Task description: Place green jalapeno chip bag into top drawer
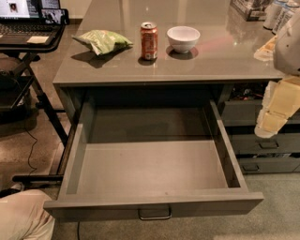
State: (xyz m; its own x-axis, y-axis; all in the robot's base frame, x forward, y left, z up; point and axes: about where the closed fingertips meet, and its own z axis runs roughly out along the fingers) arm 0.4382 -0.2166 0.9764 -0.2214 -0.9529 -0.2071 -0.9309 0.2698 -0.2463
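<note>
The green jalapeno chip bag (103,41) lies crinkled on the grey counter (211,61) at the left, next to an orange soda can (149,41). The top drawer (152,161) is pulled fully out below the counter, with nothing in it; its flat front with a small metal loop handle (154,214) faces me. My gripper (274,110) hangs at the right edge of the view, cream-coloured, level with the drawer's right side and apart from it, far from the bag. It holds nothing that I can see.
A white bowl (183,38) stands right of the can. Narrower stacked grey drawers (262,145) sit at the right behind my gripper. A laptop on a black stand (30,28) is at the far left. Boxes and bottles (267,11) stand at the counter's back right.
</note>
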